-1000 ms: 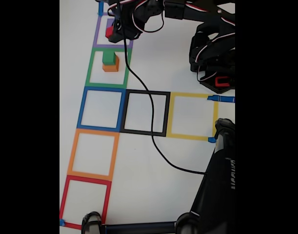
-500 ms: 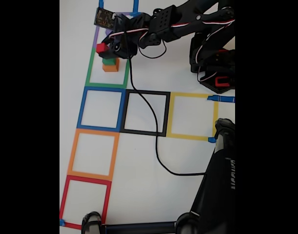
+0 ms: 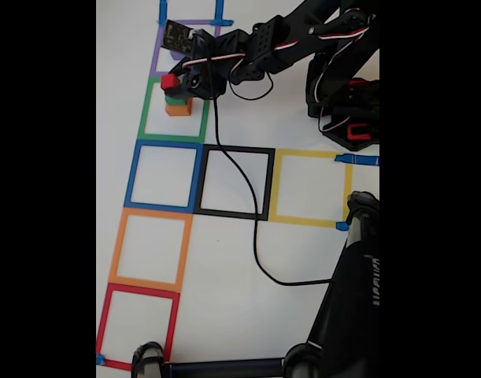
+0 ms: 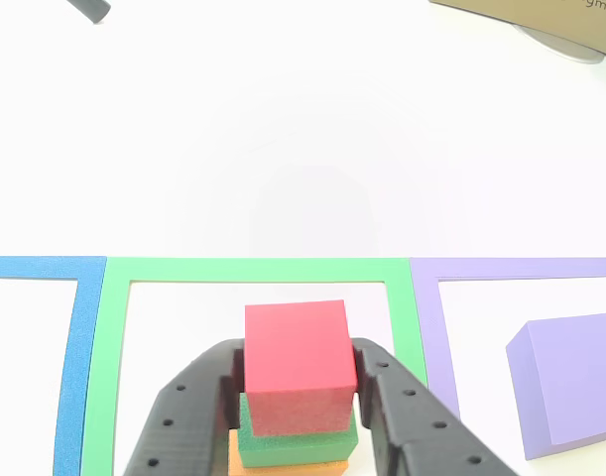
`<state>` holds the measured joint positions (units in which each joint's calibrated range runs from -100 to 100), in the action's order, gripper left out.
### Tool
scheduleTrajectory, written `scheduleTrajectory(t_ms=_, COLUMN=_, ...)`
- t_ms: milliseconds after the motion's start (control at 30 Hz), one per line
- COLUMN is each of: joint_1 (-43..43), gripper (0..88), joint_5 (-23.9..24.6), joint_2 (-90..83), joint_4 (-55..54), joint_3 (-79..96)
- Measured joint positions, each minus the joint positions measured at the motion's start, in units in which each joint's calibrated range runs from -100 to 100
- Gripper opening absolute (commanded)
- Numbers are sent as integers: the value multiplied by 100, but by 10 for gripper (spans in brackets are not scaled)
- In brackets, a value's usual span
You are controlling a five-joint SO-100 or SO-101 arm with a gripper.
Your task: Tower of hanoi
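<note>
Holding the red block (image 4: 297, 365) tight between both fingers (image 4: 188, 412), the gripper (image 4: 296, 382) sits right over the little stack inside the green square (image 4: 253, 268), and in the other view you can see that grip clearly: one black finger pressed to each side of the red block, jaws closed on it. Directly beneath the red block there's the green block (image 4: 298, 444), and under that a sliver of the orange block (image 4: 293, 468) peeking out at the bottom, so three blocks line up one over the other; whether the red block is actually resting on the green block or just above it, I can't tell. In the fixed view the same pile reads as the red block (image 3: 169, 80) on top, the green block (image 3: 175, 98) in the middle and the orange block (image 3: 178, 109) at the base, all sitting in the upper part of the green square (image 3: 149, 110). The gripper (image 3: 175, 82) reaches in from the right of the green square, the black arm (image 3: 287, 39) stretching back to its base (image 3: 346, 102) well off to that side. Next to the green square, the purple square (image 4: 501, 270) holds a purple block (image 4: 570, 382), and on the opposite side the blue square (image 4: 79, 337) borders the green square's edge. A black cable (image 3: 248, 205) trails from the gripper down past the green square and across the black square (image 3: 236, 183).
</note>
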<state>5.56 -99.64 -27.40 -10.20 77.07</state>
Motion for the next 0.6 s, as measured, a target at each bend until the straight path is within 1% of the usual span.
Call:
scheduleTrajectory(t_ms=300, joint_1=0, gripper=8, joint_5=0, joint_2=380, joint_4=-476, joint_3=18)
scheduleTrajectory(t_ms=467, joint_1=0, gripper=89, joint_5=0, joint_2=414, joint_4=-580, joint_3=106)
scheduleTrajectory(t_ms=600, joint_1=12, gripper=125, joint_5=0, joint_2=414, joint_4=-717, joint_3=221)
